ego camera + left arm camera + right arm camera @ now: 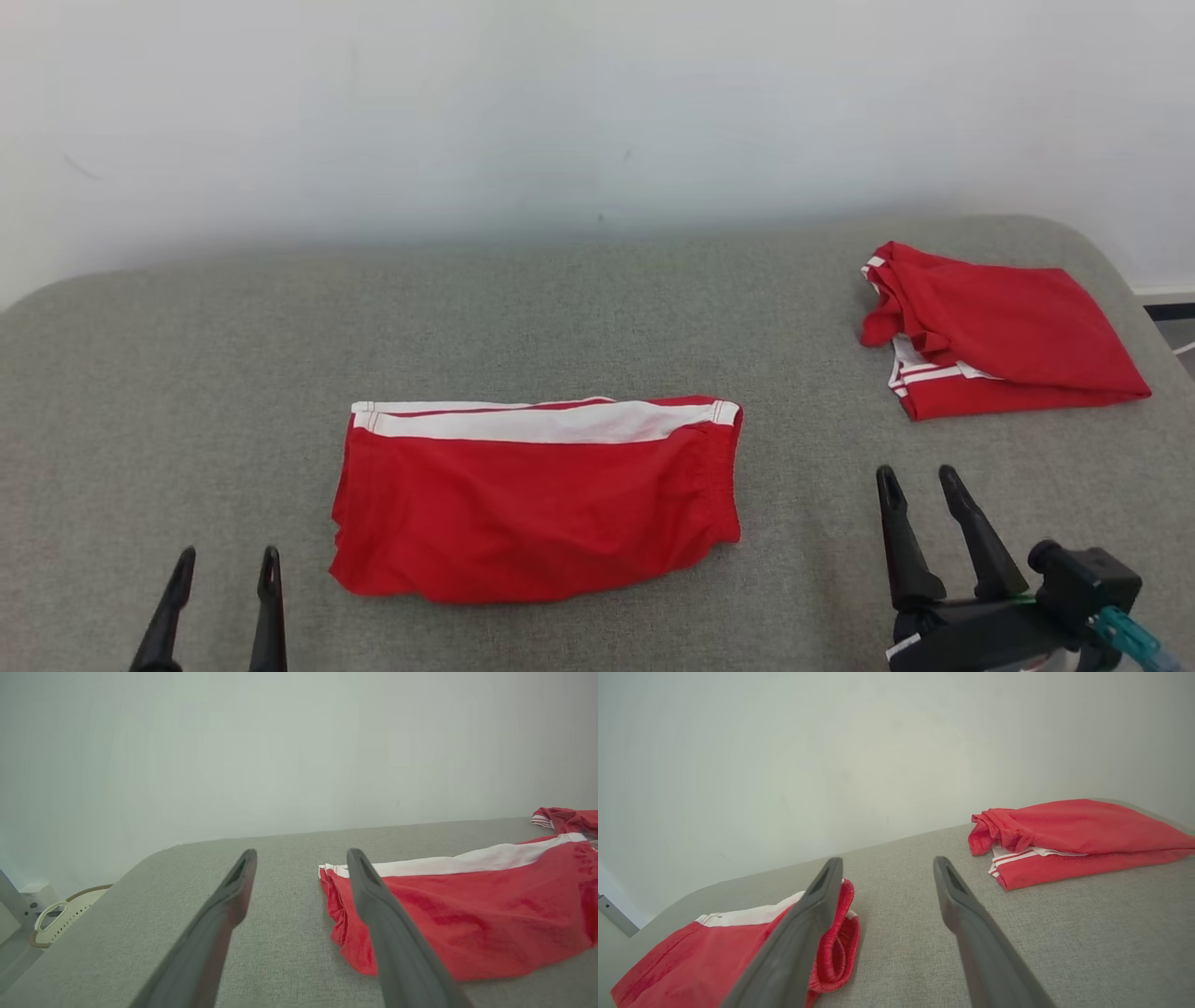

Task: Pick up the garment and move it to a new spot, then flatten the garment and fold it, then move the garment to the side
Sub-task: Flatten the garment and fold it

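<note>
The garment (537,499) is a pair of red shorts with a white side stripe, folded flat in the middle of the grey padded table (187,373). It also shows as the red garment (467,896) in the left wrist view and as the garment's elastic waistband end (831,947) in the right wrist view. My left gripper (229,558) stands open just left of it, apart from the cloth; the left gripper (301,855) holds nothing. To the garment's right, my right gripper (920,474) is open and empty, and the right gripper (887,862) points over bare table.
A second folded red garment (999,327) with white trim lies at the table's far right, seen as the red pile (1073,835) ahead of the right fingers. A pale wall (597,112) runs behind the table. A white perforated object (65,910) sits beyond the table's left edge.
</note>
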`<state>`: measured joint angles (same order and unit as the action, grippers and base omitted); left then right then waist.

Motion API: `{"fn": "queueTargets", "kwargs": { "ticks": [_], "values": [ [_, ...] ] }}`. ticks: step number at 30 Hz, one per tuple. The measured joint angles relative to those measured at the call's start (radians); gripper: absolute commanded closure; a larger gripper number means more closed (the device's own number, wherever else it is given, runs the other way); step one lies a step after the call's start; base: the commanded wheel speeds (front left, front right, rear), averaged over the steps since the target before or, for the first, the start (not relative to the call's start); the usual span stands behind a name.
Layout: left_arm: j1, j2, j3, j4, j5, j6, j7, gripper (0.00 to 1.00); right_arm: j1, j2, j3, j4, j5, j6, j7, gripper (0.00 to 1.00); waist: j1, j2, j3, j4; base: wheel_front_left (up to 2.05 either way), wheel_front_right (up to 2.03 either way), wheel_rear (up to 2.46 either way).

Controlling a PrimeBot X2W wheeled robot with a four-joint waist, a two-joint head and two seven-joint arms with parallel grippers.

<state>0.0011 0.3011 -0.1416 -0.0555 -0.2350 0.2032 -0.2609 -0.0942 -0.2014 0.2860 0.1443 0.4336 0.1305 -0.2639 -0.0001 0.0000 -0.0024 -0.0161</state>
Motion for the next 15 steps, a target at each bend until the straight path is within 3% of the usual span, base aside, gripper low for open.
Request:
{"fn": "queueTargets", "kwargs": {
  "ticks": [7,10,15],
  "values": [
    [0.067,-0.03,0.033,-0.034,0.036,-0.028,0.0,0.0,0.044,0.015,-0.04,-0.005,-0.047,0.0,0.0,0.0,0.0,0.0,-0.019,0.008,0.0,0.0,0.0],
    [0.087,-0.018,0.035,-0.033,0.046,-0.099,0.0,0.0,0.052,0.026,-0.042,-0.017,-0.074,0.0,0.011,0.0,0.0,0.0,-0.025,0.009,0.0,0.0,0.0],
    [0.09,-0.025,0.051,-0.026,0.046,-0.141,0.0,0.0,0.053,0.026,-0.036,-0.019,-0.09,0.0,0.027,0.0,0.0001,0.0,-0.032,0.009,0.0,0.0,0.0]
  ]
}}
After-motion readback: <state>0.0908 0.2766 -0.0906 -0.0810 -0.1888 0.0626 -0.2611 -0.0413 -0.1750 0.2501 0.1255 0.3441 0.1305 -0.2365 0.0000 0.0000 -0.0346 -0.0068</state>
